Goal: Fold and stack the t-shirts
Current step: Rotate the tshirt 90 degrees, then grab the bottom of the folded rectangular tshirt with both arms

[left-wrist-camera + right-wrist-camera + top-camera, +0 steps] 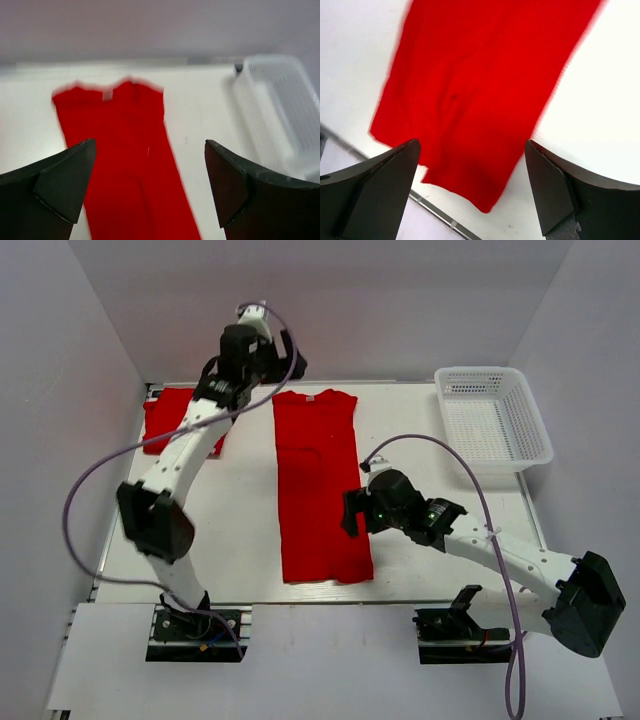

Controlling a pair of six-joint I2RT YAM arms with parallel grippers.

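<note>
1. Step in hand: one t-shirt (320, 485) lies flat at mid-desk (430, 540) as a long narrow strip, collar at the far end, hem near the front edge. Judged: lengthwise folds done, crosswise fold not yet made.
2. A second, folded t-shirt (170, 418) lies at the far left corner, partly behind the left arm; judged the stacking place.
3. Left pincer (150, 144): spread wide, holding nothing, above the collar end.
4. Right pincer (471, 144): spread wide, holding nothing, just beside the strip's right edge near the hem.
5. Next move, as judged: pinch one end and carry it squarely over the other, keeping the edges aligned.
6. Markings: small white neck label (107, 95) at the collar, too blurred to read. No other writing seen.
</note>
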